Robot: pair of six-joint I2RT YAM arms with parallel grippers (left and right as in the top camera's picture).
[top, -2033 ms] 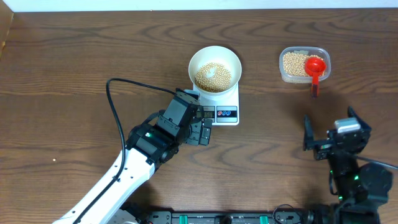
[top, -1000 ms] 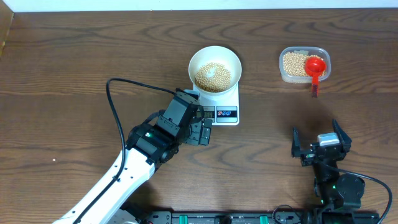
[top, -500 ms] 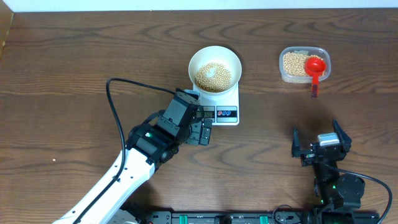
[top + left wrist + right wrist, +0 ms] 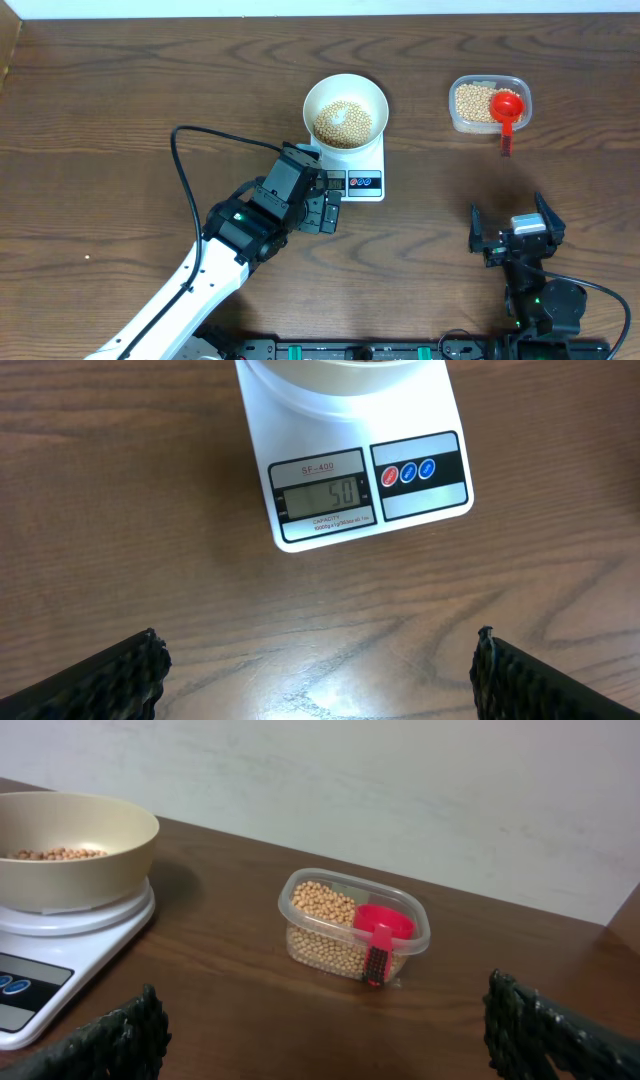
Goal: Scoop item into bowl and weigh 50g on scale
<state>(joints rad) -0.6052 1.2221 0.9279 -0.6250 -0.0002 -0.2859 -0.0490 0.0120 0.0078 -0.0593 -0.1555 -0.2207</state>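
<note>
The white bowl (image 4: 345, 110) holds tan beans (image 4: 343, 122) and stands on the white scale (image 4: 361, 172). In the left wrist view the scale (image 4: 352, 470) has a display (image 4: 323, 498) that reads 50. My left gripper (image 4: 322, 210) is open and empty, just in front of the scale's near edge. My right gripper (image 4: 516, 232) is open and empty, low at the front right, well short of the clear tub. The right wrist view shows the bowl (image 4: 65, 847) on the scale (image 4: 60, 955) at the left.
A clear plastic tub (image 4: 488, 103) of beans sits at the back right with a red scoop (image 4: 507, 112) resting in it, handle over the near rim. It also shows in the right wrist view (image 4: 352, 925). A black cable (image 4: 185, 180) loops by the left arm.
The right arm lowered between two seconds and one second ago. Since then nothing has moved. The left arm stayed still.
</note>
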